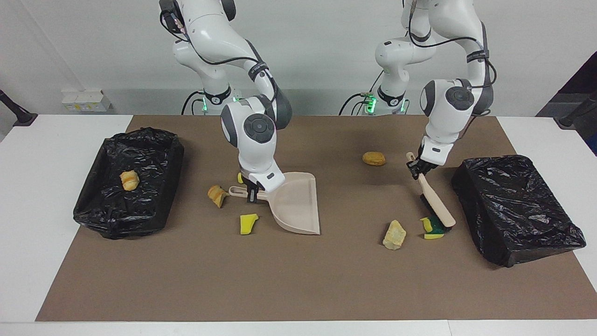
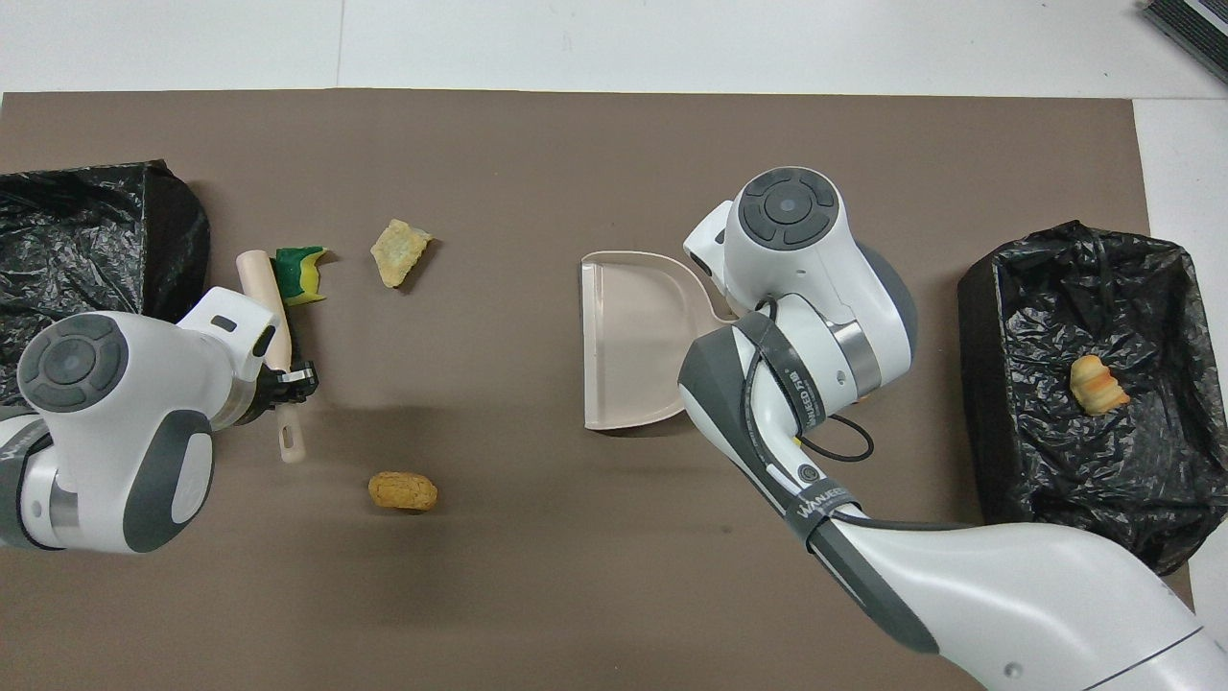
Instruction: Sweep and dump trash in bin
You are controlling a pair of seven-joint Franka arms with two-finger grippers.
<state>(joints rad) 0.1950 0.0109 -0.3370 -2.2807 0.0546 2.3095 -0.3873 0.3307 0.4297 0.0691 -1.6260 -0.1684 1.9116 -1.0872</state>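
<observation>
- Left gripper [image 1: 416,169] clamped on handle of beige brush [image 1: 436,201]; bristle end down against green-yellow sponge [image 1: 432,227], just below the fingers, long axis slanting off them.
- Right gripper [image 1: 252,193] pinching handle of smooth plastic dustpan [image 1: 297,204], mouth facing the sponge.
- Pale crumbly scrap [image 1: 394,234] between sponge and pan.
- Soft, light, porous; crinkly black-lined bin [image 1: 515,207] beside brush.
</observation>
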